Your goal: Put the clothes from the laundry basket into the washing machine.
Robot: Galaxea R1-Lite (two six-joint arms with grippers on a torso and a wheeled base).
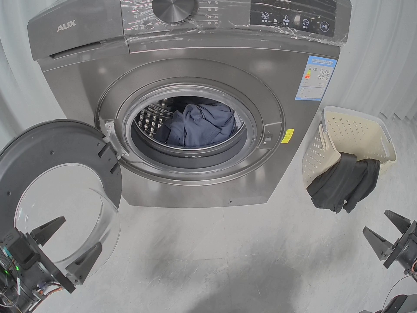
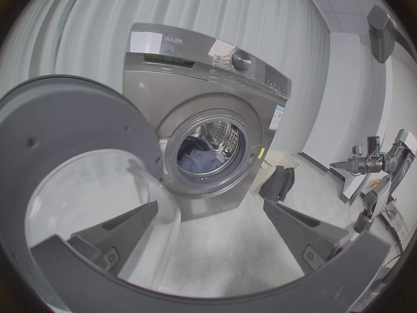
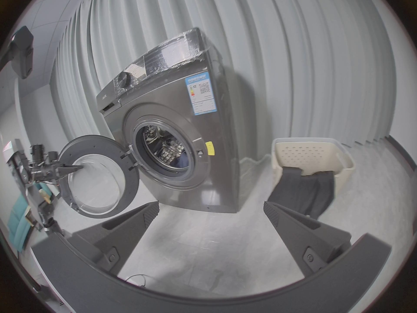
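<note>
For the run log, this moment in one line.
door open | blue garment in drum | dark garment over basket rim | left tool open | right tool open

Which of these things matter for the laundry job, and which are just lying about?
For the job: washing machine, its open door, blue garment in the drum, laundry basket, dark garment draped over its rim.
Just there: curtain, label, yellow sticker.

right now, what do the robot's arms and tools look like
The left tool and right tool are dark grey, each with two wedge-shaped fingers tapering to points. A green light and reddish wires sit behind the left one. The right arm has pale grey links.
</note>
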